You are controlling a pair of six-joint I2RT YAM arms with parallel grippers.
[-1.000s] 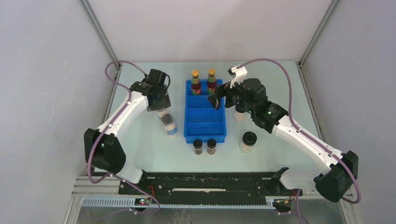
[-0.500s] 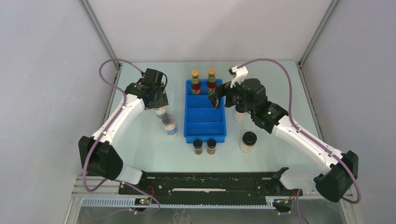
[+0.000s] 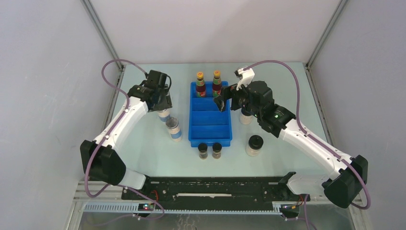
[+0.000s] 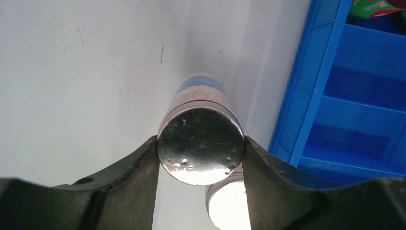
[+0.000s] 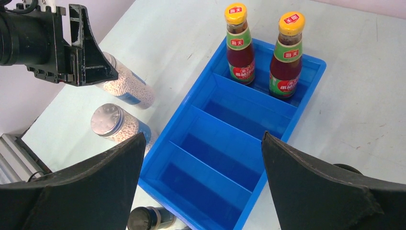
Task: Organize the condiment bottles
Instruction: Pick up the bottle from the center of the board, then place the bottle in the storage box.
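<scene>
My left gripper (image 3: 163, 108) is shut on the grey lid of a clear blue-labelled jar (image 4: 201, 143), held tilted just left of the blue tray (image 3: 210, 136). Its twin jar (image 3: 174, 129) stands on the table close beside it. Two red sauce bottles with yellow caps (image 5: 239, 45) (image 5: 286, 50) stand in the tray's far compartment. My right gripper (image 5: 202, 139) hangs open over the tray, holding nothing. Two tiny dark jars (image 3: 203, 150) (image 3: 217, 150) stand in front of the tray. One pale black-lidded jar (image 3: 254, 144) stands to the right; another (image 3: 245, 117) is partly hidden under my right arm.
The tray's three nearer compartments (image 5: 225, 153) hold nothing. Enclosure walls close in the table at the back and sides. A black rail (image 3: 215, 189) runs along the near edge between the arm bases.
The left arm's elbow has swung leftward and the held jar has risen slightly. The right arm has not moved.
</scene>
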